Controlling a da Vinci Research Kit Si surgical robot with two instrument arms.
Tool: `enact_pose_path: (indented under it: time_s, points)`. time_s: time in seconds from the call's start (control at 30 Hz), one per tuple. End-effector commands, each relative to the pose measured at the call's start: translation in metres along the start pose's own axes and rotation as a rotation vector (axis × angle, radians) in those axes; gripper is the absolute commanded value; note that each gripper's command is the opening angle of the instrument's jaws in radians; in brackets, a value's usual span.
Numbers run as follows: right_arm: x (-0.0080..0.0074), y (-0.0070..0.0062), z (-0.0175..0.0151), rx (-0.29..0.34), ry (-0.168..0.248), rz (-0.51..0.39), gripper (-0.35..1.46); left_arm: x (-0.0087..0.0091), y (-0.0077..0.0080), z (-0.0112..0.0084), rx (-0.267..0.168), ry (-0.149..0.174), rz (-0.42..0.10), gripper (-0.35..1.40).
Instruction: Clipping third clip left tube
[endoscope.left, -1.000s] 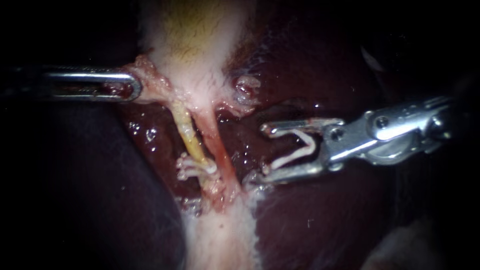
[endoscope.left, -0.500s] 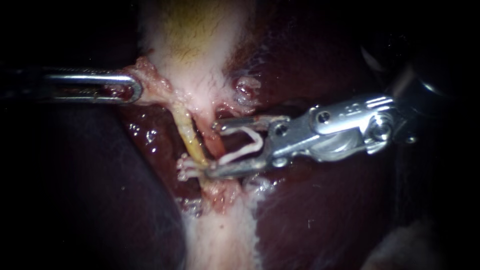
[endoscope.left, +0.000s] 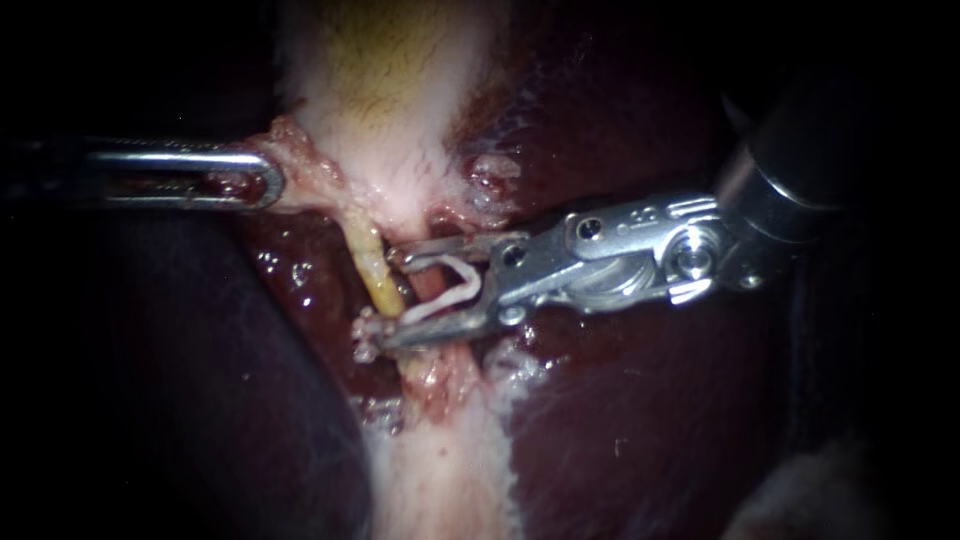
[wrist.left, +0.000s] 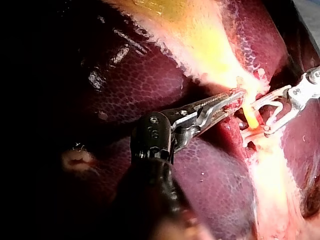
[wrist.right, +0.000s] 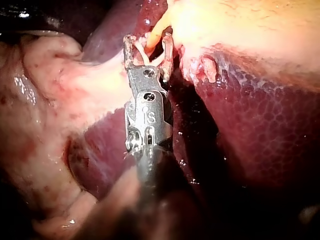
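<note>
The pale yellow left tube (endoscope.left: 378, 275) runs down from the gallbladder (endoscope.left: 390, 90), with a red tube (endoscope.left: 432, 292) beside it. White clips (endoscope.left: 366, 330) sit low on the yellow tube. My right instrument (endoscope.left: 392, 298) comes in from the right. Its jaws stand apart with an open white clip (endoscope.left: 455, 285) seated between them. They span the red tube, and their tips reach the yellow tube just above the set clips. My left instrument (endoscope.left: 262, 176) is shut on gallbladder tissue at the neck. The right wrist view shows the right instrument (wrist.right: 148, 47) straddling the yellow tube (wrist.right: 159, 30).
Dark red liver (endoscope.left: 650, 420) surrounds the tubes on both sides. A pale band of tissue (endoscope.left: 440, 480) runs down below the clips. In the left wrist view my left instrument (wrist.left: 232, 97) holds tissue beside the yellow tube (wrist.left: 250, 119).
My right instrument has moved left with its open clip, from clear of the tubes to over the red tube, tips at the yellow tube. The left instrument has held still.
</note>
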Motion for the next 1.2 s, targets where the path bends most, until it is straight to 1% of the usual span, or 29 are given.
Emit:
enact_pose_path:
  time_s: [0.03, 0.17, 0.3, 0.47, 0.6, 0.67, 0.77, 0.87, 0.9, 1.03, 1.2]
  points:
    - [0.0000, 0.0002, 0.0001, 0.003, 0.000, 0.000, 0.48, 0.0000, 0.0000, 0.0000, 0.001, 0.000, 0.000, -0.35]
    - [0.0002, 0.0012, 0.0007, -0.001, 0.000, 0.008, 0.48, 0.0000, 0.0002, 0.0000, 0.001, 0.000, 0.000, -0.35]
    - [0.0007, 0.0016, 0.0017, -0.005, 0.001, 0.016, 0.48, 0.0000, 0.0003, 0.0000, -0.001, -0.001, -0.001, -0.35]
    - [0.0012, 0.0019, 0.0028, 0.025, 0.039, 0.045, 0.48, 0.0000, 0.0002, 0.0000, -0.001, -0.001, 0.000, -0.35]
    - [0.0016, 0.0022, 0.0034, 0.067, 0.092, 0.070, 0.46, 0.0000, 0.0002, 0.0000, -0.001, -0.001, 0.000, -0.35]
    - [0.0018, 0.0022, 0.0035, 0.073, 0.112, 0.067, 0.46, 0.0000, 0.0001, 0.0001, -0.001, -0.001, 0.000, -0.35]
    - [0.0021, 0.0020, 0.0032, 0.084, 0.129, 0.072, 0.46, 0.0000, 0.0000, 0.0000, -0.002, -0.001, 0.000, -0.35]
    - [0.0028, 0.0017, 0.0029, 0.092, 0.175, 0.091, 0.46, 0.0000, -0.0001, 0.0000, -0.002, -0.001, 0.000, -0.35]
    - [0.0031, 0.0016, 0.0028, 0.095, 0.193, 0.098, 0.46, 0.0000, -0.0002, 0.0000, -0.003, -0.001, 0.000, -0.35]
    - [0.0047, 0.0010, 0.0020, 0.139, 0.269, 0.140, 0.47, 0.0000, -0.0005, 0.0000, -0.003, -0.002, 0.000, -0.35]
    - [0.0065, 0.0002, 0.0010, 0.198, 0.341, 0.169, 0.45, 0.0000, -0.0007, 0.0000, -0.004, -0.002, 0.000, -0.35]
